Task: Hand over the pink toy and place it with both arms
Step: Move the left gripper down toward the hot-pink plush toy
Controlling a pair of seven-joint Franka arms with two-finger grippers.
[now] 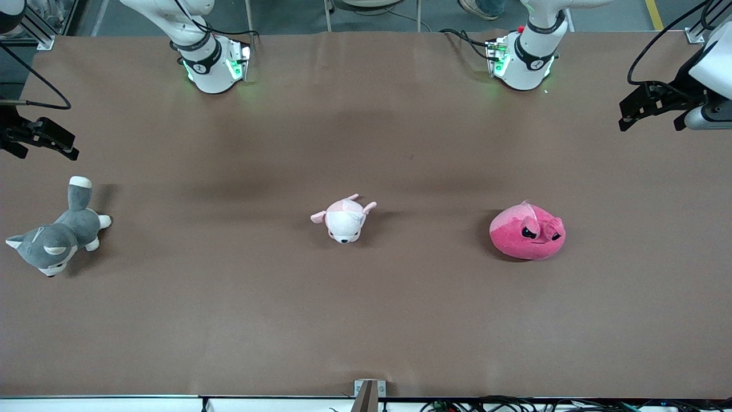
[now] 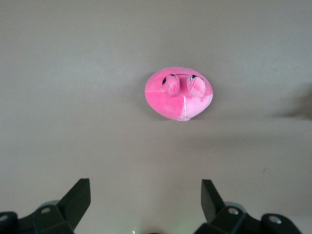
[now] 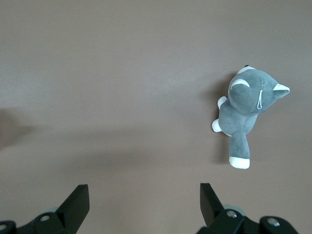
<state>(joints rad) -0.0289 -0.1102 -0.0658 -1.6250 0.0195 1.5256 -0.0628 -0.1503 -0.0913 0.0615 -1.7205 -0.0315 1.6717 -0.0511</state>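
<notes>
The pink toy [image 1: 527, 233], a round hot-pink plush with angry black eyes, lies on the brown table toward the left arm's end. It also shows in the left wrist view [image 2: 179, 93]. My left gripper [image 1: 652, 109] is open and empty, high over the table's edge at the left arm's end, well apart from the toy; its jaws [image 2: 145, 200] stand wide apart. My right gripper [image 1: 43, 140] is open and empty, up over the right arm's end of the table; in the right wrist view [image 3: 144, 202] it hangs over bare table.
A grey-and-white plush husky [image 1: 57, 234] lies at the right arm's end; it also shows in the right wrist view [image 3: 246, 114]. A small pale pink-and-white plush animal [image 1: 345, 218] lies mid-table. The arm bases [image 1: 211, 66] [image 1: 523, 60] stand along the table's back edge.
</notes>
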